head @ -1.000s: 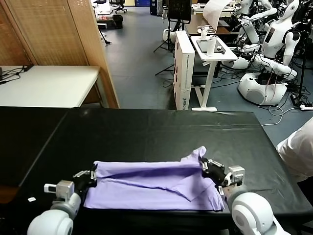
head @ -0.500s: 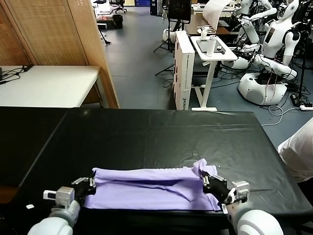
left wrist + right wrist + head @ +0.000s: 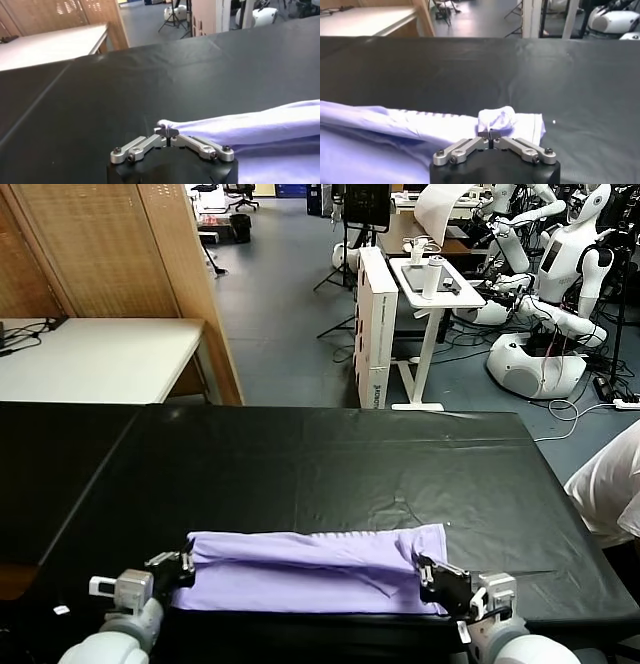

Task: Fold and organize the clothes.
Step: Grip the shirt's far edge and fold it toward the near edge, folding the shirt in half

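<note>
A pale lavender T-shirt [image 3: 310, 569] lies folded into a long band across the near edge of the black table [image 3: 330, 464]. My left gripper [image 3: 183, 565] is shut on the shirt's left end, which shows as a small pinched fold [image 3: 167, 126] in the left wrist view. At the other end my right gripper [image 3: 432, 576] is shut on a bunched corner of the shirt [image 3: 497, 120]. Both hands sit low, close to the table's front edge. The shirt's print is not visible.
A white desk [image 3: 100, 359] and a wooden screen [image 3: 110, 244] stand beyond the table at the left. White robots [image 3: 560, 274] and a rolling stand [image 3: 430, 284] fill the floor at the back right. A person's white sleeve [image 3: 612, 484] shows at the right edge.
Both grippers have drawn back toward the table's front edge with the shirt's ends in them. The raised right corner has come down and the shirt now lies as a flatter band.
</note>
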You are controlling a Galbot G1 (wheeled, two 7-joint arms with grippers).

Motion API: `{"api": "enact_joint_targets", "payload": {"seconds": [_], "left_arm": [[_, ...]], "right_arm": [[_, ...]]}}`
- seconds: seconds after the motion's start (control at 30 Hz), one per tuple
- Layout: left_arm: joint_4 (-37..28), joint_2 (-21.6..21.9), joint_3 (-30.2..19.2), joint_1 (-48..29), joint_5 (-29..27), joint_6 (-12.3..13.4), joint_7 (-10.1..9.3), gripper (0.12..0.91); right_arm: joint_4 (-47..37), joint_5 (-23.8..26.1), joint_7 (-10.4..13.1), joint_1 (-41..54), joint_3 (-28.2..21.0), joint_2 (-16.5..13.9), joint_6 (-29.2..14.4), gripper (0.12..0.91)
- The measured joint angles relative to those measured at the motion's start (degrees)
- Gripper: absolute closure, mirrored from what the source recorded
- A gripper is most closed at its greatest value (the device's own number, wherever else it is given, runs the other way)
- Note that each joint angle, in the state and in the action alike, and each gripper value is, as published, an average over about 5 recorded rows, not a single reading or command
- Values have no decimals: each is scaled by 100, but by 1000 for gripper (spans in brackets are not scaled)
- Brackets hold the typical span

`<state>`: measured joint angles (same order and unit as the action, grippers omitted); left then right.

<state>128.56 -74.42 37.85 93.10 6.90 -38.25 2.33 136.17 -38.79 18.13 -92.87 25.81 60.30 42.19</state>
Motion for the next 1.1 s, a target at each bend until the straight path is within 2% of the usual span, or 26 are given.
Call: {"api": "enact_joint_targets", "payload": {"seconds": [0.33,0.43,0.53,0.63,0.7,0.8,0.93,1.0,1.1], "left_arm": [[-85,-48,-8,23,-82,63,0,883],[-93,-59,-10,30,-90,70,2,883],[-82,-69,-15,53,-95,72,18,840],[-47,-88,-26,82,-92,85,34,690],[-16,-108,-40,96,-89,106,36,558],[31,-131,-61,117,-75,154,35,368],[123,-151,-62,139,30,248,24,172],[185,-162,-43,152,111,279,21,136],[279,-184,9,184,219,295,20,125]], "right_arm": [[-217,-29,12,87,-137,78,0,874],[-292,-46,15,146,-170,91,0,777],[-373,-49,14,226,-191,105,0,601],[-446,-50,5,324,-194,112,1,412],[-481,-54,-2,396,-189,109,0,281],[-523,-67,-23,513,-173,93,0,155],[-555,-166,-45,681,-125,74,-63,121],[-539,-251,-47,754,-100,67,-152,119],[-550,-337,-50,857,-92,60,-261,119]]}}
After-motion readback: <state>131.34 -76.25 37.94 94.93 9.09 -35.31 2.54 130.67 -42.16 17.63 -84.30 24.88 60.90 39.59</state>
